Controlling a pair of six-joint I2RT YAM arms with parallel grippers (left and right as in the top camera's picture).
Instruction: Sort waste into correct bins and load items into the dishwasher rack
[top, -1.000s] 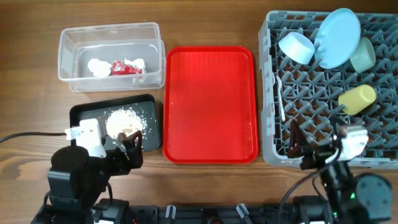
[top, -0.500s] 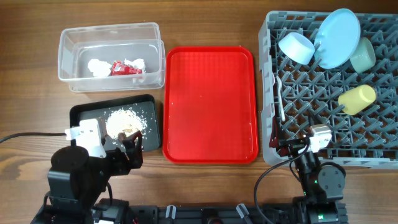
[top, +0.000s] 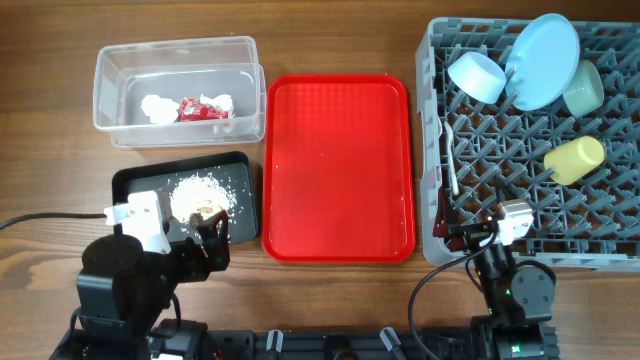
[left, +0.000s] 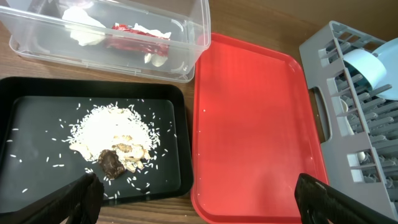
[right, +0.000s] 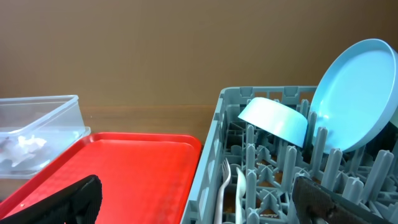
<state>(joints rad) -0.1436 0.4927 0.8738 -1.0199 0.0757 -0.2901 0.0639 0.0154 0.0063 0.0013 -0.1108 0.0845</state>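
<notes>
Both arms sit at the near edge of the wooden table, wrists facing away across it.

**Left gripper**: its fingers stand wide apart, one at each lower corner of the wrist view.
- The black tray lies just ahead of its left finger. The tray holds the food scraps, a pale rice-like heap with brown lumps at the edge nearest the gripper and loose grains scattered around.
- The clear tub lies beyond the black tray, farther from the gripper. It holds the white tissue and the red wrapper side by side.
- The red serving tray lies ahead of the gap between the fingers and reaches toward the right finger.

**Right gripper**: its fingers are likewise spread wide.
- The dishwasher rack stands directly ahead and to its right, with its near corner close to the gripper.
- A white fork stands among the pegs closest to the gripper.
- The pale blue bowl is tipped on the pegs farther in, and beside it on the right the plate stands on edge.
- In the overhead view, the mint green bowl touches the plate and the yellow cup lies on its side, nearer the gripper than the bowl.
- The red serving tray lies ahead and to this gripper's left.
</notes>
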